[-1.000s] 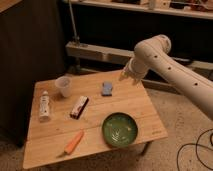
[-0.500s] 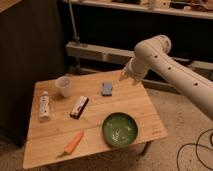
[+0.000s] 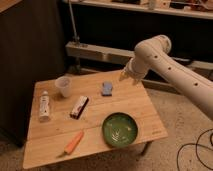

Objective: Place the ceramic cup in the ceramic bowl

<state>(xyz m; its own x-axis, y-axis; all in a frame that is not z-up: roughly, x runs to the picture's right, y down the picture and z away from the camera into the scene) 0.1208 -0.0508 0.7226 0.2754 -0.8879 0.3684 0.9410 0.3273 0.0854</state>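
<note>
Change: none. Arm and table contents lie as they did a second back, so the task has not begun in earnest; the approach to the cup is yet to come, I would judge.

Table [image 3: 142, 107], left to right:
- Bottle [image 3: 44, 106]: white, lying near the left edge.
- Cup [image 3: 63, 86]: white, upright, mouth up, at the back left, apart from everything else. Untouched.
- Packet [image 3: 79, 106]: dark, lying at a slant just right of the bottle.
- Carrot [image 3: 74, 142]: orange, near the front edge.
- Sponge [image 3: 107, 88]: blue, mid-table towards the back.
- Bowl [image 3: 106, 131]: green, empty, front right, well apart from the cup.
- Gripper [image 3: 126, 75]: over the table's back right corner, above the surface, carrying nothing that I can see. Whether it stands wide or narrow I cannot tell.
- Arm [image 3: 170, 70]: white, comes in from the right, elbow raised high, forearm sloping down and leftward to the wrist. It must cross leftward past the sponge to reach the cup.
</note>
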